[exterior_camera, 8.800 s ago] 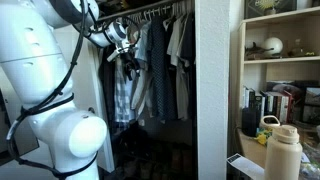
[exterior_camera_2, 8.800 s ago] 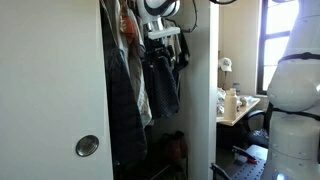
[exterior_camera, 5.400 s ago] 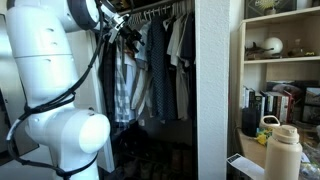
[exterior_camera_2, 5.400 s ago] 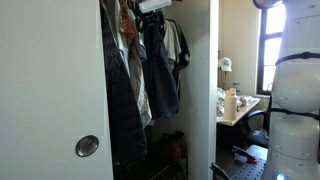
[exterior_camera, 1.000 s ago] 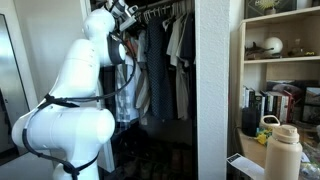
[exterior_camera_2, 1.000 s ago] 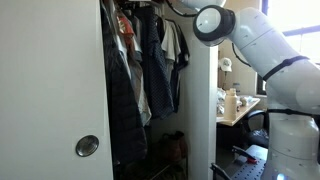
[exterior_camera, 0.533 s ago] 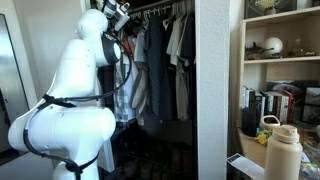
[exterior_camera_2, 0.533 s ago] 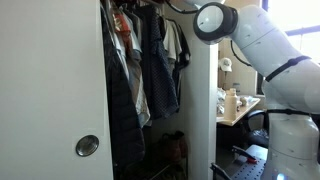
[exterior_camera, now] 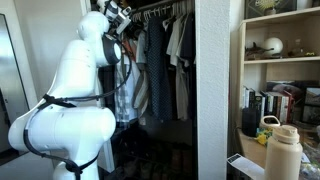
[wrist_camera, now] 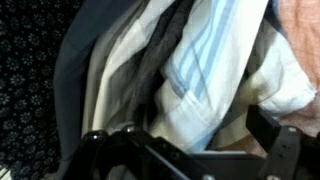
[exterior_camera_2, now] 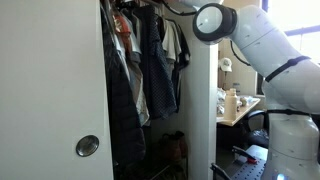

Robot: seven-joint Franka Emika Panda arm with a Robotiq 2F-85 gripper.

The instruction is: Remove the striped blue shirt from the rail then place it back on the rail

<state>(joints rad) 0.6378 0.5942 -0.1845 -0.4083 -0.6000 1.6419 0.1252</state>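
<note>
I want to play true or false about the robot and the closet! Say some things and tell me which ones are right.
1. The robot arm is black. False: it is white.
2. The striped blue shirt lies on the floor. False: it hangs among the other clothes.
3. A cream bottle stands near the bookshelf. True.
4. The gripper is up high by the rail. True.
</note>
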